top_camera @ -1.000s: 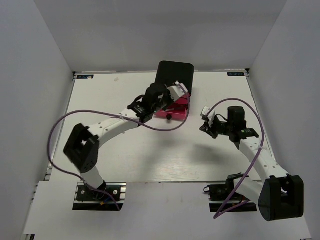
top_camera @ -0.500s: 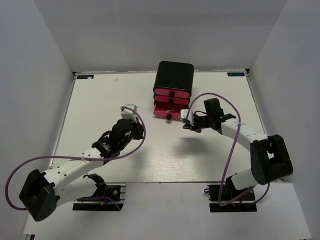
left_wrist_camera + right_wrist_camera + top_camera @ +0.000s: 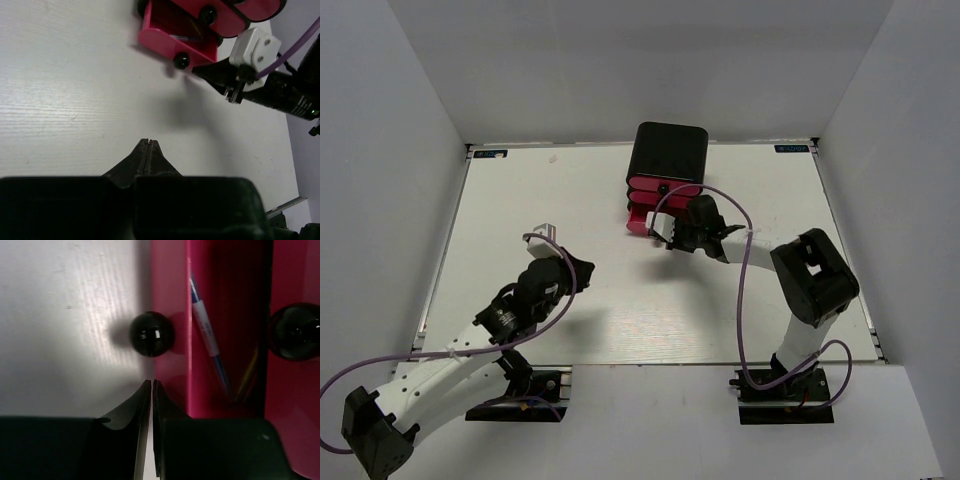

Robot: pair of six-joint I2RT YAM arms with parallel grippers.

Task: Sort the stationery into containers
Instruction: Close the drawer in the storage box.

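From above, a black rounded plastic cabinet (image 3: 669, 150) stands at the white table's (image 3: 520, 200) far middle, its lowest glossy pink drawer (image 3: 638, 222) pulled out. The right gripper (image 3: 660, 236) is at that drawer's front; the left gripper (image 3: 540, 236) hangs well apart. The left wrist view shows the left fingers pressed together, empty. In the right wrist view, the right fingertips nearly meet, holding nothing, just beside the round black knob (image 3: 152, 333). A white-and-blue pen (image 3: 206, 340) lies inside, roughly parallel to the drawer front.
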